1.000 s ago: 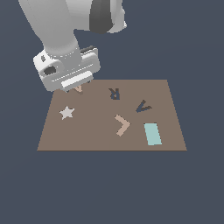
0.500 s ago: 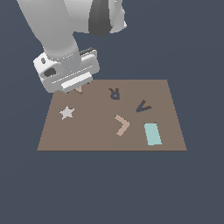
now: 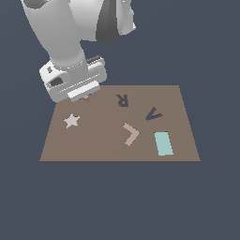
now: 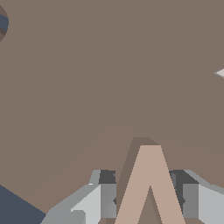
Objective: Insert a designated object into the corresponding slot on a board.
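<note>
A: One V (image 4: 149, 183) sits between the claw's (image 4: 148, 199) fingers (image 4: 98, 201), gripped, upper left of the board (image 3: 108, 140).

B: Its slot (image 3: 153, 114) lies toward the exterior view's right, past the R (image 3: 123, 100).

The peach-tan V piece (image 4: 149, 183) lies flat on the brown board (image 3: 103, 140), well apart from its navy V slot (image 3: 153, 114).

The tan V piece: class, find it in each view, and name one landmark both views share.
Exterior view: V piece barely peeks out under the end effector, near the board's far corner on that view's left.
Wrist view: V piece between the fingers, apex pointing away.
Shared landmark: the white star.
</note>
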`<control>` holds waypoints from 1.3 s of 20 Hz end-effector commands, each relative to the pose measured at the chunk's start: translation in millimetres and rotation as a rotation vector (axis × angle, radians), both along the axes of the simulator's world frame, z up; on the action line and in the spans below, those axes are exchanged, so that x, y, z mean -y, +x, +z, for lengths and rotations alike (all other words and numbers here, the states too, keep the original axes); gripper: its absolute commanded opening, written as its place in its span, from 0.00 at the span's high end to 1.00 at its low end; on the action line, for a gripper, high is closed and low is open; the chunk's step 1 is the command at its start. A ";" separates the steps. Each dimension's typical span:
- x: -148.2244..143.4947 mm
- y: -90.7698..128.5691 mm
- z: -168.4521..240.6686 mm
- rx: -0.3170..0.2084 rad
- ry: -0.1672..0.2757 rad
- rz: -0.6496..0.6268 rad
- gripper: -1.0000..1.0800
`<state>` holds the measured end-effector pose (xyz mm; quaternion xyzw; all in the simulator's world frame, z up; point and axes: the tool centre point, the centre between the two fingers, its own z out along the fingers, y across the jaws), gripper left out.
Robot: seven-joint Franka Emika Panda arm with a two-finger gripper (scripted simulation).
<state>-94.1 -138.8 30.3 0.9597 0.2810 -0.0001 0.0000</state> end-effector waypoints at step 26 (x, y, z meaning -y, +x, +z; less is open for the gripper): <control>-33.2 -13.8 1.3 0.001 0.000 -0.183 1.00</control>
